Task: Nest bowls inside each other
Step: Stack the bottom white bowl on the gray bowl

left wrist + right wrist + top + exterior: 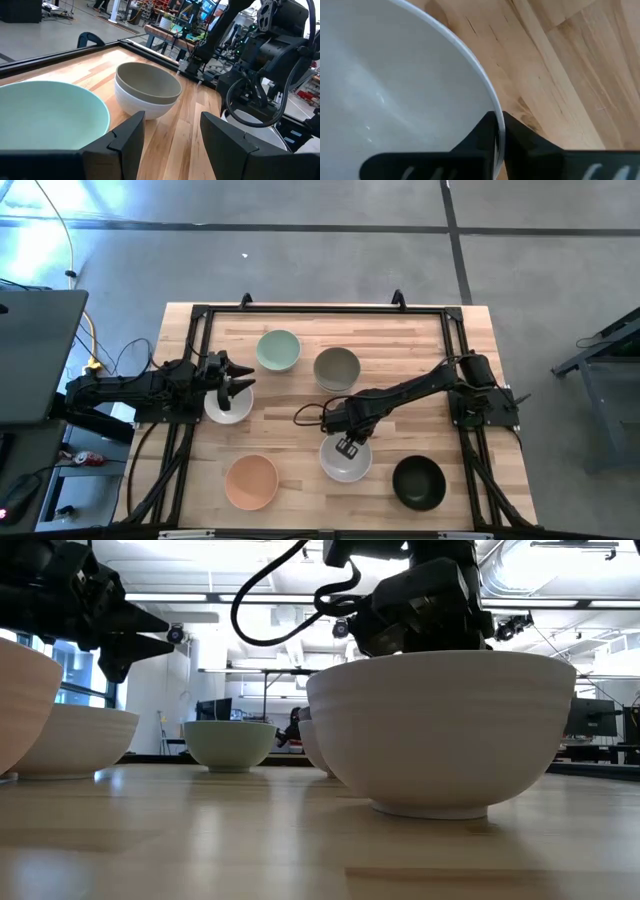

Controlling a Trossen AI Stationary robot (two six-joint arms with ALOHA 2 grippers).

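Six bowls: sitting in view on the table, four placed nearer the front than the olive-grey bowl (pixel 336 367).
Table (pixel 420 340): pale wood planks running under a black frame, standing on a grey concrete floor crossed by dark seams.
Room: the low view is looking into a bright workshop with ceiling strip lights, monitors and benches far behind the table.
Olive-grey bowl: resting near the table's far middle; the left wrist view is showing it nested inside a white bowl (pixel 142 104).
Mint green bowl (pixel 278 350): standing just beside the olive-grey bowl, toward the left arm's side.
Left white bowl (pixel 228 402): lying farther toward the left arm, partly under the left gripper (pixel 240 380).
Left gripper: hovering above that white bowl with its fingers (pixel 131 135) spread apart, gripping nothing.
Right gripper (pixel 498 131): reaching down in front of the olive-grey bowl, its two fingers pinching the rim of the front white bowl (pixel 346 459), one finger inside and one outside.
Peach bowl (pixel 251 481): sitting near the front edge, on the left arm's side of the olive-grey bowl.
Black bowl (pixel 418 483): sitting near the front edge, on the right arm's side.
Writing: no readable brand or label is showing on any bowl.
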